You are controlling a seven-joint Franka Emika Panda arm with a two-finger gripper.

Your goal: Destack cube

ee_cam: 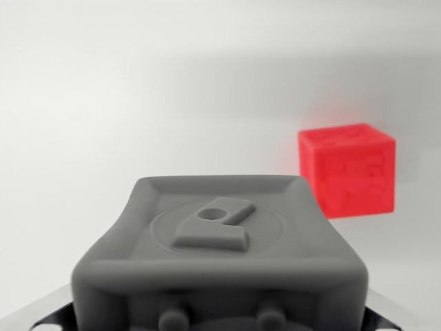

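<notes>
The red cube (347, 170) is the only thing standing out on the white surface (138, 103). To the wrist view's left of the cube the surface is bare and open, and so is the ground behind it. In front of the cube, low in the view, a grey block (220, 258) fills the foreground and shuts off that side.
</notes>
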